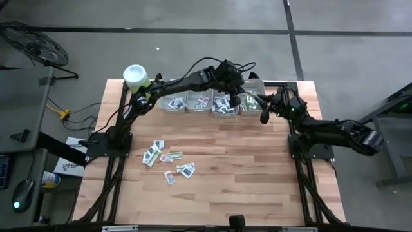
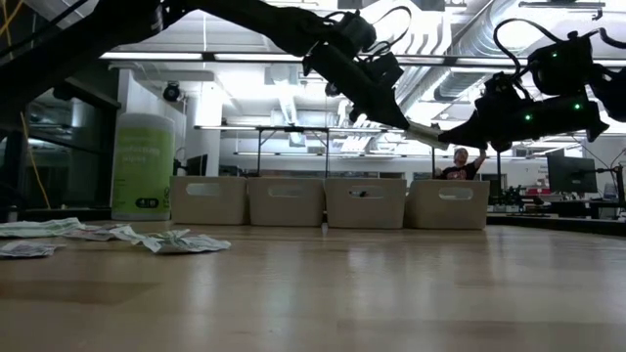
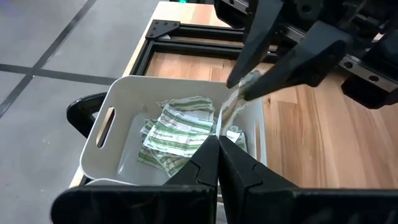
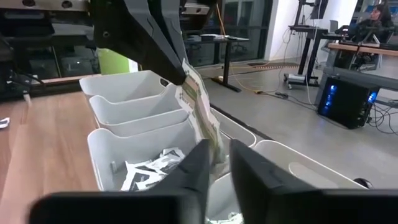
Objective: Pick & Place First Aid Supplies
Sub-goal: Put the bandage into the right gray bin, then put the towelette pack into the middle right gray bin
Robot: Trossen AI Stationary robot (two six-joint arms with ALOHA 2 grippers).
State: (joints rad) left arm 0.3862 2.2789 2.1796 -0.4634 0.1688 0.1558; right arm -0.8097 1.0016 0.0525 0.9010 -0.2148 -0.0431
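A green-and-white strip packet point(image 3: 233, 102) hangs in the air over the rightmost grey bin point(image 1: 248, 103), which holds more such strips point(image 3: 177, 130). My left gripper point(image 3: 217, 146) reaches across from the table's left and is shut on one end of it. My right gripper point(image 4: 217, 155) comes from the table's right and is closing on the other end. In the low view the strip point(image 2: 427, 133) spans between the two sets of fingertips above the bins. Several other first aid packets point(image 1: 166, 159) lie flat on the wood at the left. My left gripper pinches one end of the strip point(image 3: 219, 127) between its two fingertips, slanting down from the table's left side. The strip is clear of the bin and runs down to the other gripper. My right gripper is closing on the opposite end point(image 4: 212, 142) with its two fingers, which come about level from the table's right. The strip rises from them toward the left fingers point(image 4: 163, 59).
Four grey bins point(image 1: 198, 102) stand in a row along the far edge; three hold white packets point(image 4: 146, 174). A lime-green canister point(image 1: 136, 77) with a white lid stands at the far left. A person point(image 2: 456, 168) shows in the room behind.
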